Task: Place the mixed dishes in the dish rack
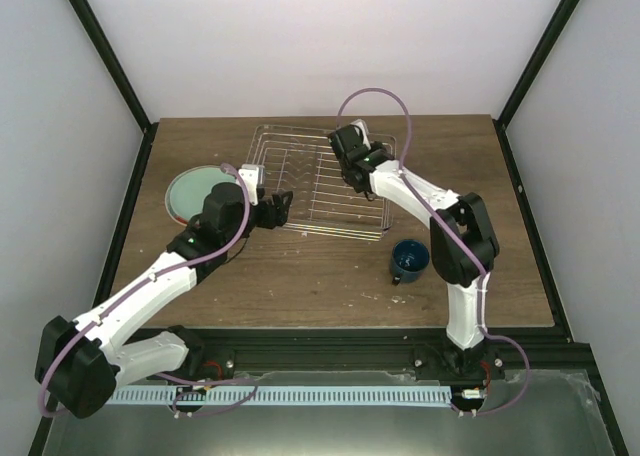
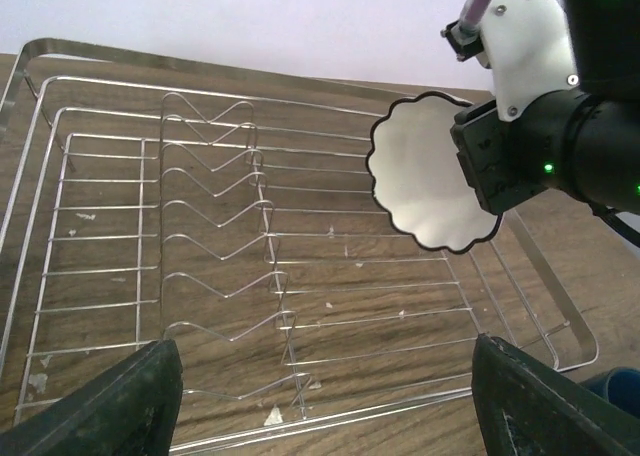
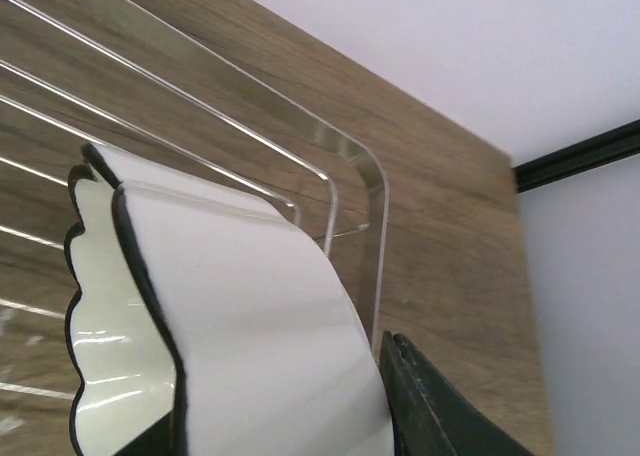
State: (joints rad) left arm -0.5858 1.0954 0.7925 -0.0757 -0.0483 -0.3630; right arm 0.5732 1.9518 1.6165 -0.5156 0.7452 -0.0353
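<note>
Clock refs are off the top view, 12 = far edge of the table (image 1: pixel 300 286).

9 o'clock: the pale-green plate (image 1: pixel 188 191) lies flat on the wood, partly under your left arm, not loaded yet. The left gripper (image 1: pixel 278 208) hovers just off the dish rack (image 1: pixel 300 141) at its 8 o'clock corner, jaws wide apart with nothing between them. My read: it sits there to be clear of the right arm's drop, with its camera on the rack.

Centre: the rack's long axis runs 9 to 3, slightly skewed. The tines (image 2: pixel 215 216) are in the 9 o'clock half. The 3 o'clock half is plain wire floor.

1 o'clock of the rack: the right gripper (image 1: pixel 352 164) has its jaws closed on the wall of the white scalloped dish (image 2: pixel 432 171), carried in the air over the plain wires, clear of the tines. The dish is on edge, with its rim plane near upright, mouth facing 9 and base toward 3. It's about round, so there's no real long axis, and its centre axis lies near level, 9–3. It's probably held on edge so it goes down leaning or slotted rather than flat. I can't tell which spot is meant.

4 o'clock of the rack: the blue mug (image 1: pixel 408 259) stands upright on the table, mouth up, well apart from both grippers, not loaded.
</note>
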